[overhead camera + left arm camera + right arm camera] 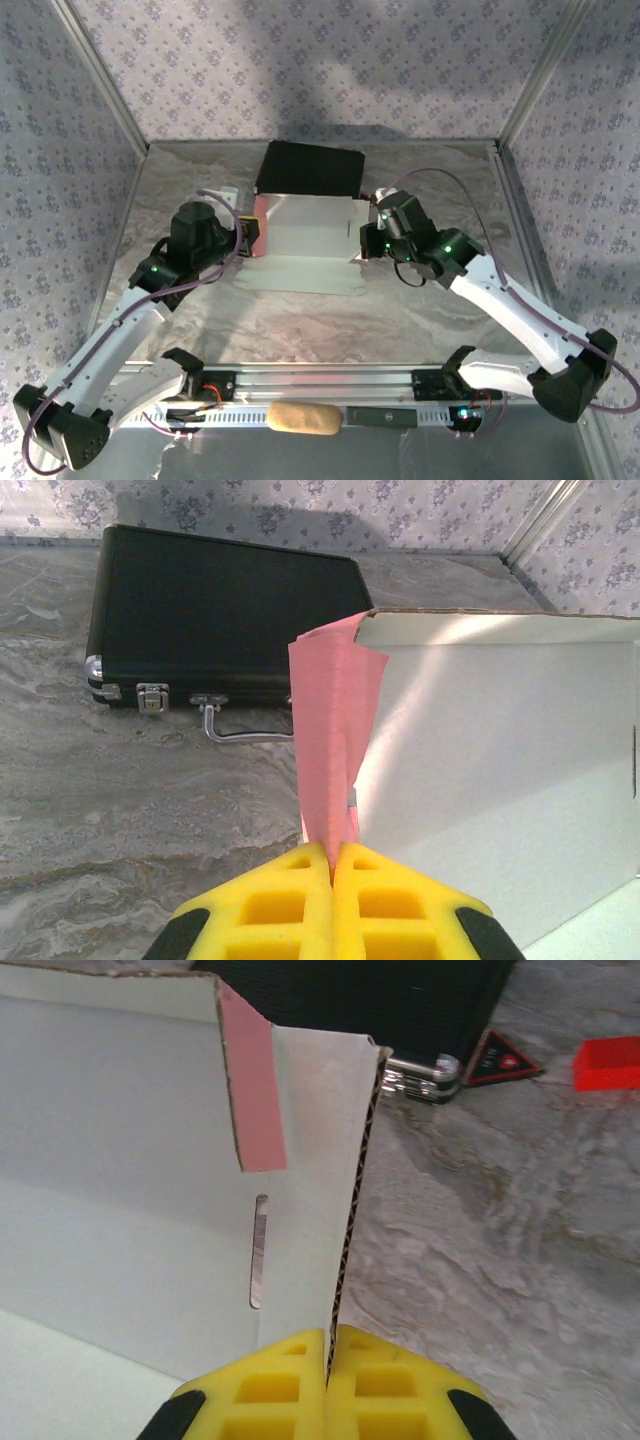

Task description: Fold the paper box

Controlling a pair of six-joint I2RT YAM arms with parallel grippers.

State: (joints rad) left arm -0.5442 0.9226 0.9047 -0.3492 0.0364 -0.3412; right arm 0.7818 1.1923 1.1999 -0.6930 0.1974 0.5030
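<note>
The paper box (300, 235) lies mid-table as a partly raised sheet, pink outside and pale inside. My left gripper (250, 238) is shut on its left side flap; in the left wrist view the yellow fingers (280, 905) pinch the upright pink flap (335, 720), with the pale back panel (500, 770) to its right. My right gripper (368, 240) is shut on the right side flap; the right wrist view shows the corrugated edge (345, 1240) clamped between the jaws. A pink tab (252, 1090) and a slit (258, 1250) sit on that flap's inner side.
A black hard case (308, 168) with metal latches stands right behind the box. A small red block (607, 1063) and a dark triangular tag (497, 1058) lie to the right of the case. A tan oblong object (303, 418) rests on the near rail. Patterned walls enclose the table.
</note>
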